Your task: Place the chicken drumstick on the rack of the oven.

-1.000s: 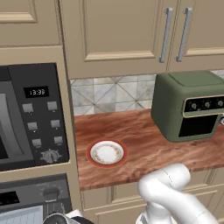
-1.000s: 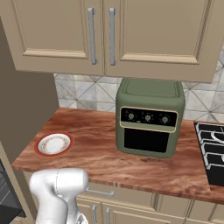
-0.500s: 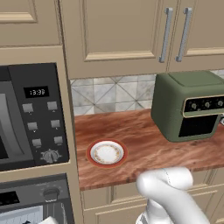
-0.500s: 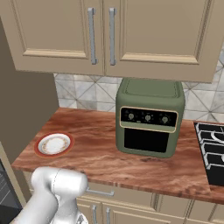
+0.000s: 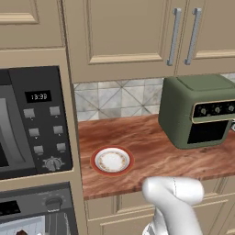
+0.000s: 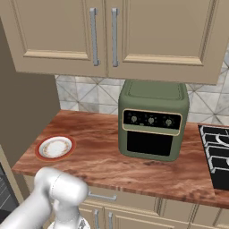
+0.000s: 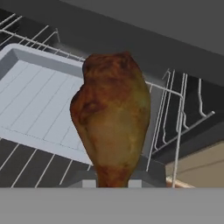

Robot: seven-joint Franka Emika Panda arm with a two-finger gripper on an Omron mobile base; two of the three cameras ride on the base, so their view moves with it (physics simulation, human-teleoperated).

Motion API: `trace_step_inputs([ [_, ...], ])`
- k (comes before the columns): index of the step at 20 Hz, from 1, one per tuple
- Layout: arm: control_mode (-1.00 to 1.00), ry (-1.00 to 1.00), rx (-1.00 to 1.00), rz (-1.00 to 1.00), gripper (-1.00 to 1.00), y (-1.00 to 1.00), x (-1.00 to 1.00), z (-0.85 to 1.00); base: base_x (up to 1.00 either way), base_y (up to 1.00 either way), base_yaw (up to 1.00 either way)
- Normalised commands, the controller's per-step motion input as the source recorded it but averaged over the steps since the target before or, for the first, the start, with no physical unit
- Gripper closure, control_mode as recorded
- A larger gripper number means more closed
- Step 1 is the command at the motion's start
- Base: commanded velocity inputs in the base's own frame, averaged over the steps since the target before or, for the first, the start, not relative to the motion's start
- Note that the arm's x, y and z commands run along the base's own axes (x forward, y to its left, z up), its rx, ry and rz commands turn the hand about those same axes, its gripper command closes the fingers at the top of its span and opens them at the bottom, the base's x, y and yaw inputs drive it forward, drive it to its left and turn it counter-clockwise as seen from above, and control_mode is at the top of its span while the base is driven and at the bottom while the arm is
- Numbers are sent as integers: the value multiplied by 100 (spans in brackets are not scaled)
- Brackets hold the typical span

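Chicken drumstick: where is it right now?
In the hand view, the chicken drumstick stands between the gripper fingertips, over the rack and a pale grey tray.

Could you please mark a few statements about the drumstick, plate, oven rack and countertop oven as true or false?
1. The chicken drumstick lies on the red-rimmed plate. False: the plate is bare, and the drumstick is held up in the end effector.
2. In the hand view, the drumstick's thick meat end is farthest from the end effector. True.
3. The rack of thin bars is visible beyond the drumstick. True.
4. The green countertop oven stands with its door open. False: its door is closed.
5. A pale grey tray sits on the rack. True.
6. The plate sits on top of the green countertop oven. False: it rests on the wooden counter, apart from it.
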Motion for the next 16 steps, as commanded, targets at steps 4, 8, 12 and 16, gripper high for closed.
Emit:
trace_step_inputs([
  [4,-100,0,0,-7,100,13,14,-41,0,0,0],
  [8,-100,0,1,-1,100,11,30,-29,0,0,0],
  [12,-100,0,1,-3,100,7,35,-23,0,0,0],
  [16,-100,0,0,-3,100,18,34,-23,0,0,0],
])
